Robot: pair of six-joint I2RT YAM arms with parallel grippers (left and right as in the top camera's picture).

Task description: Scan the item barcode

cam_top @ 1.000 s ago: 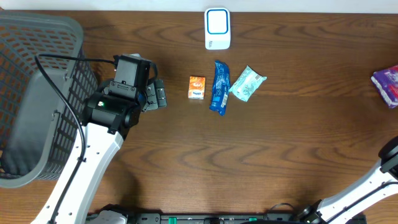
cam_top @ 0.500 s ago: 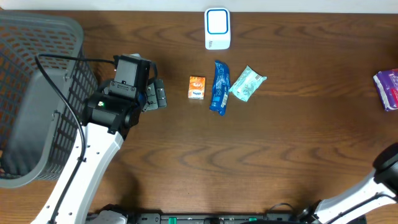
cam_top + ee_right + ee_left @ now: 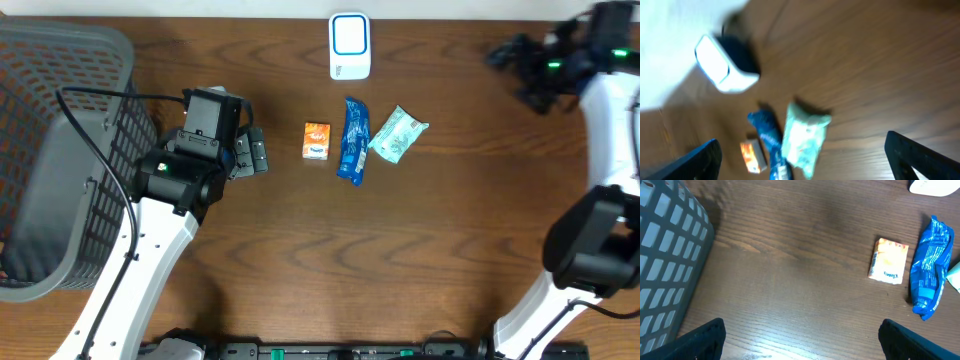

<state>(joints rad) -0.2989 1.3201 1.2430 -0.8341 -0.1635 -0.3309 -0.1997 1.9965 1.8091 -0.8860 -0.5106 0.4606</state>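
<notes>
Three items lie in a row mid-table: an orange box, a blue packet and a mint-green packet. Behind them stands the white barcode scanner. My left gripper hovers left of the orange box, open and empty; its wrist view shows the orange box and blue packet ahead to the right. My right gripper is high at the back right, open with nothing between its fingers. Its blurred wrist view looks down on the scanner, the mint packet and the blue packet.
A large grey mesh basket fills the left end of the table, close beside the left arm; its wall shows in the left wrist view. Bare brown wood lies in front of the items.
The right arm has swung into view at the back right. The purple packet seen at the right edge earlier is no longer in view. The left arm has not moved.
</notes>
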